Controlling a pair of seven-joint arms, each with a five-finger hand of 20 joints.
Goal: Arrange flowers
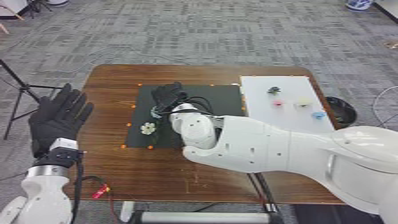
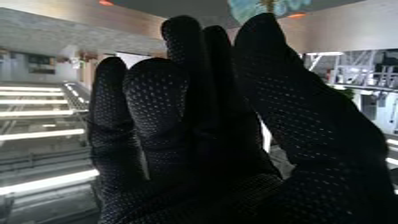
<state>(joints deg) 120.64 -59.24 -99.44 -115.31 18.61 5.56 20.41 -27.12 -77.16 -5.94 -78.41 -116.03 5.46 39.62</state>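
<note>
Pale-blue flower (image 2: 245,8), left side of the black mat (image 1: 224,92), probably light and soft imo; pinch its centre. Right hand (image 1: 169,95): fingers extended, empty.

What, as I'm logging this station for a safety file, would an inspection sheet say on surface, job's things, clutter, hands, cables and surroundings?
Surface: brown table with a dark mat and, to its right, a white sheet.
Job's things: white flower and pale blue flower on the mat; dark piece, pink piece, cream piece and blue piece on the sheet.
Clutter: nothing seen.
Hands: right hand over the mat, by the pale blue flower; left hand at the table's left side, fingers spread.
Cables: black loop at the right wrist; red connector near the left forearm.
Surroundings: grey carpet; tripod at left; dark bin at right.
</note>
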